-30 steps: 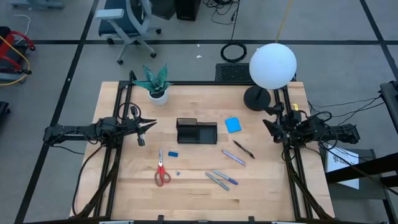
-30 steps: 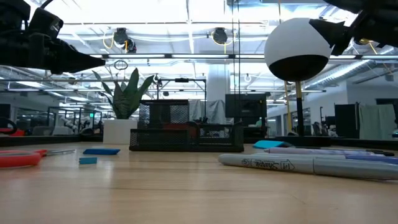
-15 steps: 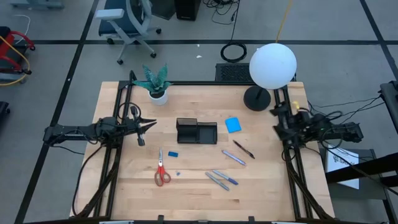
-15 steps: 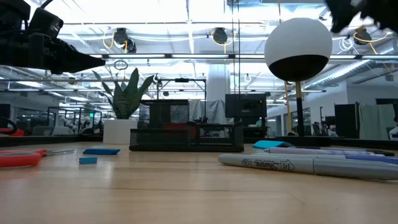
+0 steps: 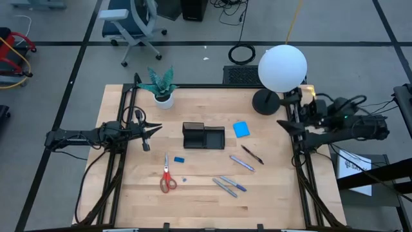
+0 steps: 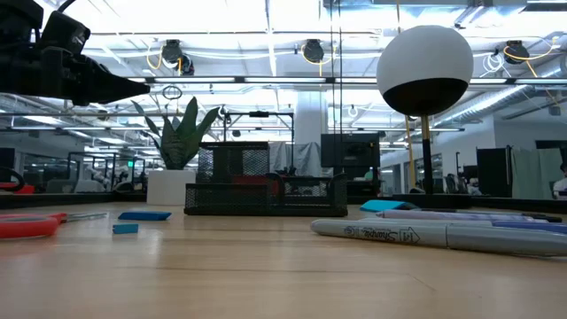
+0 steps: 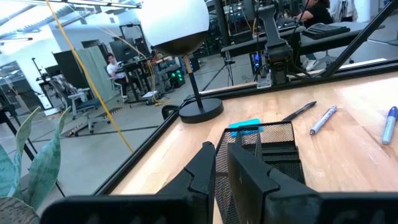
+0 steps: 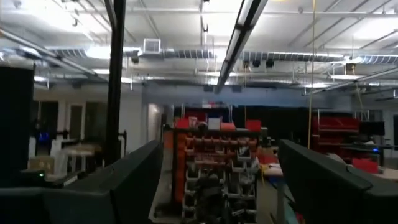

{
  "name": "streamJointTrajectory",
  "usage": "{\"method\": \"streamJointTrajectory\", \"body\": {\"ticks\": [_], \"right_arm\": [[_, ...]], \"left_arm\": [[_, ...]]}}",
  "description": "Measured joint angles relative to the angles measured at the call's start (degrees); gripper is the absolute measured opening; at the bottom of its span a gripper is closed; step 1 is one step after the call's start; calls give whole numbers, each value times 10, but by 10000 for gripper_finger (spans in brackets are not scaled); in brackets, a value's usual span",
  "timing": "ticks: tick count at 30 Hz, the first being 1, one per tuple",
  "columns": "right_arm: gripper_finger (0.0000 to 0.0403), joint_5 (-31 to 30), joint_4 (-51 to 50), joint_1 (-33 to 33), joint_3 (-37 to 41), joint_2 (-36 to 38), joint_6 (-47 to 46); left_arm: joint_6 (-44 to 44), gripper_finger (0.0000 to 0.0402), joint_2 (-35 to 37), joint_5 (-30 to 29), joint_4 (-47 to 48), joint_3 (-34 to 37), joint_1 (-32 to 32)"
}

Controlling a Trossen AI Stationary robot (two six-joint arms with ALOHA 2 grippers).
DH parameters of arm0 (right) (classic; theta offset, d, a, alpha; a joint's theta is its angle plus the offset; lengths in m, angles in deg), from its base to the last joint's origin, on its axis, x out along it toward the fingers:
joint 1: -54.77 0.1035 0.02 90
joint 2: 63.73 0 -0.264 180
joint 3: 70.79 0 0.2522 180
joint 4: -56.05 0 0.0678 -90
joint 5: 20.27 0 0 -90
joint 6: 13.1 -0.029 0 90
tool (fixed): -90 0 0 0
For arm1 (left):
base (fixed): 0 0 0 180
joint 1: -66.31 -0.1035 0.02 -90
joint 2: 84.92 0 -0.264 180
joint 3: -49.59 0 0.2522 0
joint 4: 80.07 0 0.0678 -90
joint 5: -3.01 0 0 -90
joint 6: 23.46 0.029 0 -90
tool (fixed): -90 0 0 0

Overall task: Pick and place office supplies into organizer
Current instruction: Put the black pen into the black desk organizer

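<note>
Sitting mid-worktop, the organizer (image 5: 203,136) holds nothing; scissors (image 5: 167,178) and pens (image 5: 229,185) lie nearer. Left gripper (image 5: 154,129) nearly closed, empty; right gripper (image 5: 283,124) wide, empty, risking clipping the lamp (image 5: 282,67) beside it.

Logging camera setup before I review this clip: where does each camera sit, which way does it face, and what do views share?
High: overhead, straight down on the table; both arms show.
Low: table height, facing the organizer; left arm at upper left.
Left wrist: behind the left gripper, its fingers nearly together, facing the organizer and lamp.
Right wrist: raised, facing the room; right gripper open.
Shared: organizer and lamp in high, low, left wrist.
</note>
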Motion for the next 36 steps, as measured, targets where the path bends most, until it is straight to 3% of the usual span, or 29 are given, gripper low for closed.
{"method": "streamJointTrajectory", "body": {"ticks": [4, 9, 15, 20, 24, 31, 36], "right_arm": [[308, -12, -82, 0, -110, -60, 19], [308, -91, -242, 0, -224, -117, 29], [308, -90, -275, 0, -213, -130, 22], [309, -89, -239, 0, -161, -131, -95], [309, -89, -247, 0, -156, -138, -99], [309, -93, -363, 0, -235, -172, -125], [309, -108, -494, 0, -334, -240, -175]], "left_arm": [[0, 51, 0, 0, 0, 0, 0], [0, 51, 0, 0, 0, 0, 0], [0, 51, 0, 0, 0, 0, 0], [0, 51, 0, 0, 0, 0, 0], [0, 51, 0, 0, 0, 0, 0], [0, 51, 0, 0, 0, 0, 0], [0, 51, 0, 0, 0, 0, 0]]}}
